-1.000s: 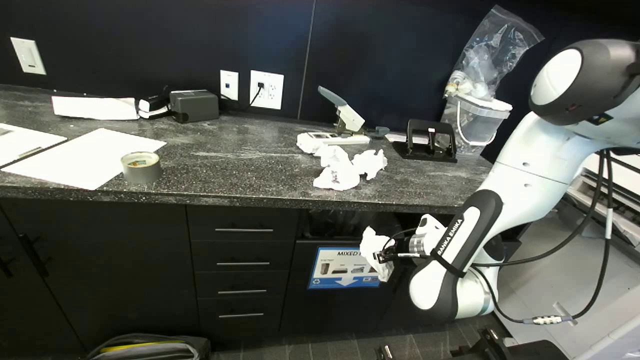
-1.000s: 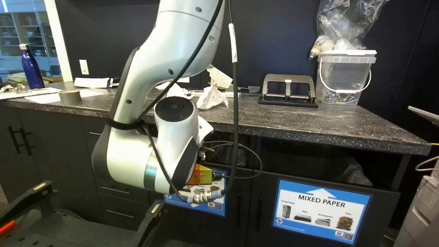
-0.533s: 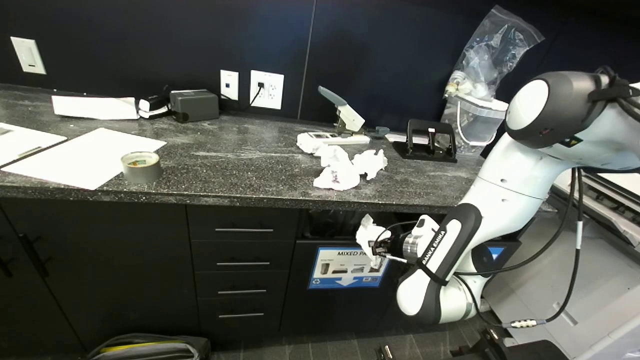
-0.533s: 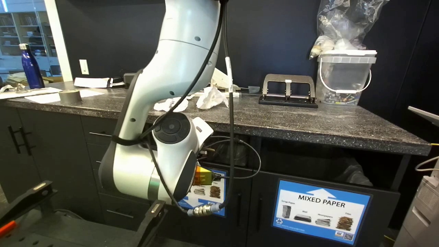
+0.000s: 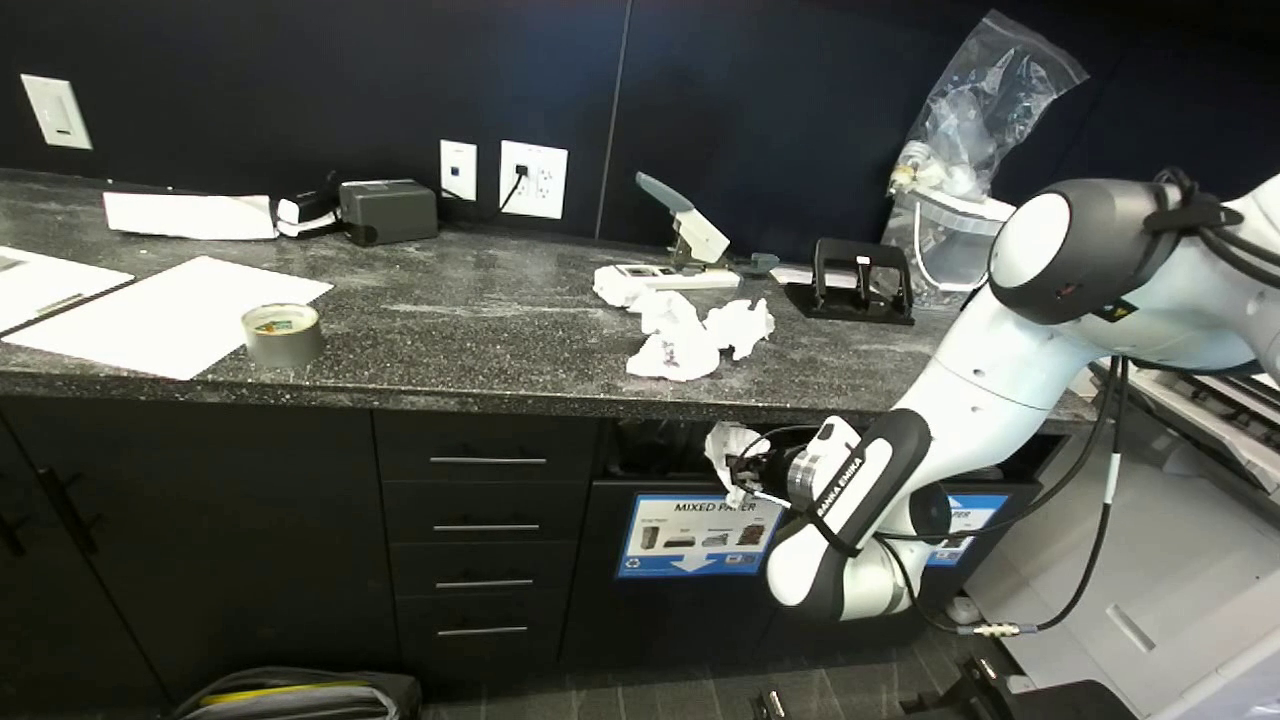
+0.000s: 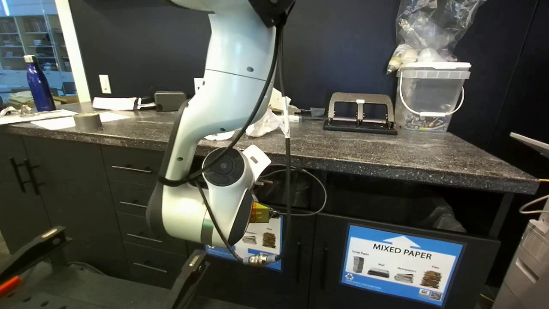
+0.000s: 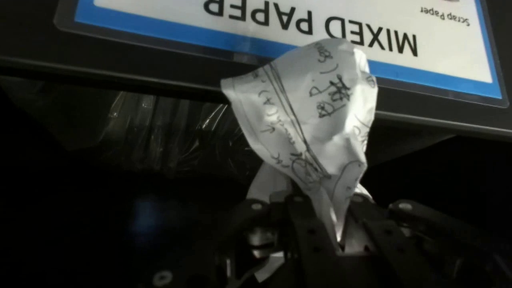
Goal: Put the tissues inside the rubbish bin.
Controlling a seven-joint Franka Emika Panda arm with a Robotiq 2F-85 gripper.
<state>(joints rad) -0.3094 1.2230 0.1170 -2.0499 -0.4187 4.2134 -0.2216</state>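
1. Crumpled paper wad (image 7: 312, 104): white, pen scrawl across it, at the mouth of the mixed-paper bin (image 5: 640, 485). In the wrist view, where the lettering stands upside down, it overlaps both panel and dark slot; whether any of it is past the rim, cannot tell.
2. Claw (image 7: 329, 200): clamped on the wad's narrow, gathered end; the rest fans out beyond the tips.
3. Handling (judgement): next to no weight, soft, springy, dry rather than slippery. Squeezing should do no harm; scraping along the rim might tear it. Gathered end looks a sound hold, loose flare leading. So light that it may snag or cling on release.
4. Slot: plastic liner (image 7: 176, 132) glinting inside. MIXED PAPER sign (image 5: 690, 540) on the panel below.
5. Bench (image 5: 480, 350) above: a dark-flecked wad (image 5: 675, 355) towards the front edge, a second wad (image 5: 740, 327) close against it, a white lump (image 5: 615, 288) at the stapler (image 5: 697, 238), perhaps a third. Best hold, I judge: a raised fold, pinched across the crumple.
6. Farther along: hole punch (image 5: 862, 280); tape roll (image 5: 283, 335) well apart, by flat sheets (image 5: 170, 315).
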